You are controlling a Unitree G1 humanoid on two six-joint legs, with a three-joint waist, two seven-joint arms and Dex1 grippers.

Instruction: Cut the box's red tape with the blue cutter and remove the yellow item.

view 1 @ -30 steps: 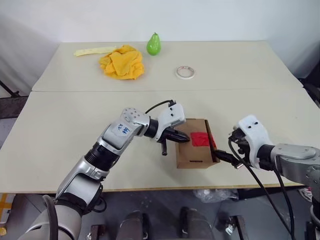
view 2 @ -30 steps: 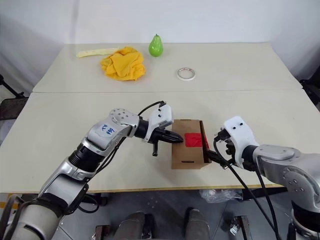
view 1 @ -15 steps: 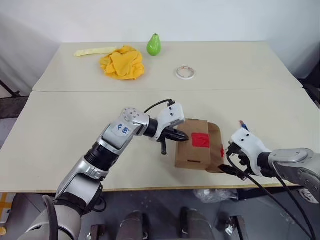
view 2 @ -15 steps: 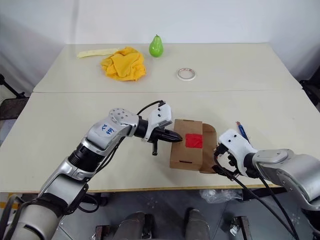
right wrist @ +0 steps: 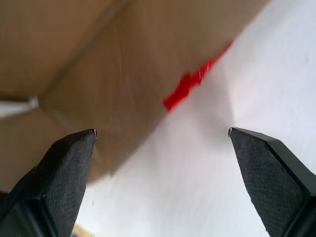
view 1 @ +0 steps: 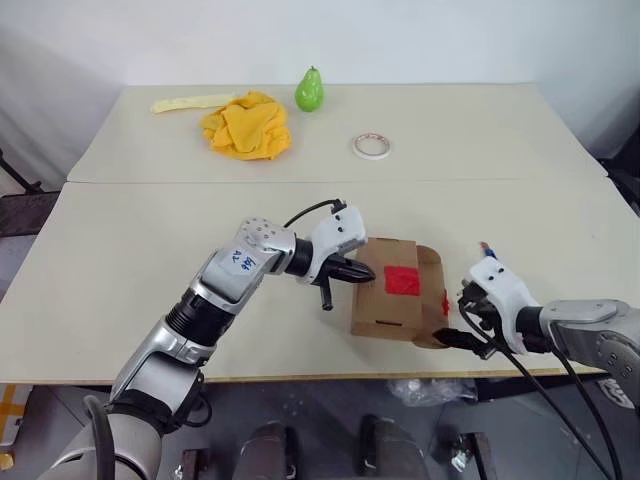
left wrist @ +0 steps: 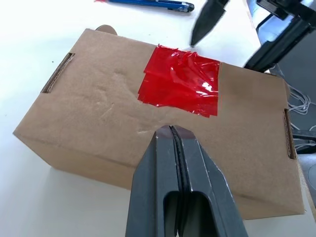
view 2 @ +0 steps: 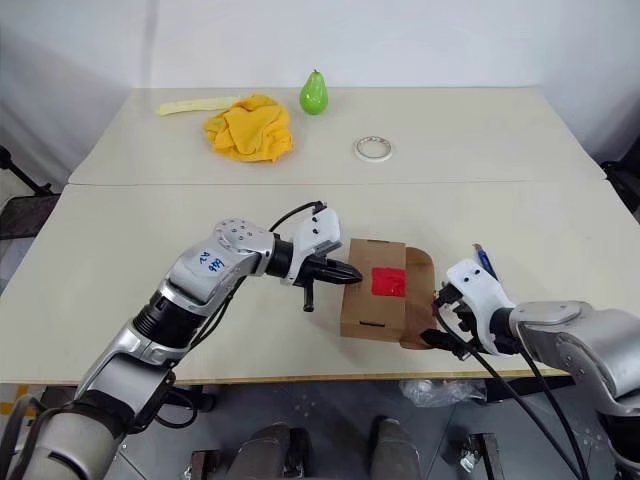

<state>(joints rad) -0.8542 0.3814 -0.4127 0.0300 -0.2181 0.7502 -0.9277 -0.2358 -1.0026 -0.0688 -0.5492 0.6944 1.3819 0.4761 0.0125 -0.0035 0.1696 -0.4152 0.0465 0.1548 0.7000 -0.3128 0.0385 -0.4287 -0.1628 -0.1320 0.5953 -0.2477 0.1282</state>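
Left gripper (left wrist: pixel 174 129), jaws clenched, braces the box (view 1: pixel 385 320); right gripper (right wrist: pixel 160 136), jaws released, is down at the box's right flap.

On the table (view 1: pixel 120 260) there is one brown cardboard box (view 1: pixel 392 305), bearing one red tape (view 1: pixel 401 280) patch. One blue cutter (left wrist: pixel 148 4) lies beside it. Farther back sit one green pear (view 1: pixel 308 90), one yellow-orange cloth (view 1: pixel 245 126) heap, one pale yellow strip (view 1: pixel 186 102), and one white tape roll (view 1: pixel 370 146). Two grippers show: one left gripper (view 1: pixel 360 272), one right gripper (view 2: pixel 440 325).
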